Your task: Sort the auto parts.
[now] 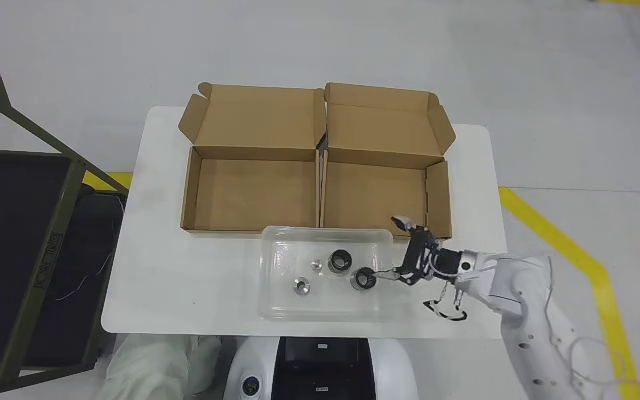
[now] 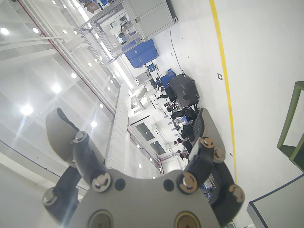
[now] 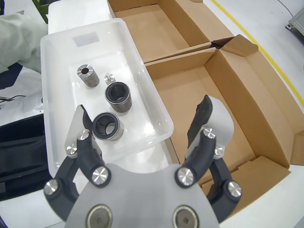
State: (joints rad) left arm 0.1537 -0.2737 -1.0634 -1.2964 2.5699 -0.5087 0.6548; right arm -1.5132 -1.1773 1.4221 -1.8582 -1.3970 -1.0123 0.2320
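You have the right gripper (image 1: 390, 247) spread wide open and holding nothing, over the 3 o'clock rim of the clear tray (image 1: 268, 300), which sits at 6 o'clock on the white table (image 1: 160, 240). Four auto parts stand in the tray: the nearest bearing (image 1: 364, 280) at 3 o'clock, a second bearing (image 1: 342, 262) toward 1 o'clock of centre, a steel bush (image 1: 301, 286) at 8 o'clock and a small stud (image 1: 315, 265) at 10 o'clock. The left box (image 1: 190, 195) and the right box (image 1: 437, 200), open cardboard, lie side by side at 12 o'clock, just beyond the tray, with no part in either yet. These parts look like solid metal: probably heavy for their size, rigid, smooth and round-walled, so likely to slip or roll. Take the nearest bearing across its outer wall at mid-height. The right wrist view adds that the parts stand on end, bores up, and that one finger shows just beside that bearing, contact unclear, while the other hangs over the right box. The left wrist view shows the left gripper (image 2: 130, 113), jaws apart and empty, facing the workshop.
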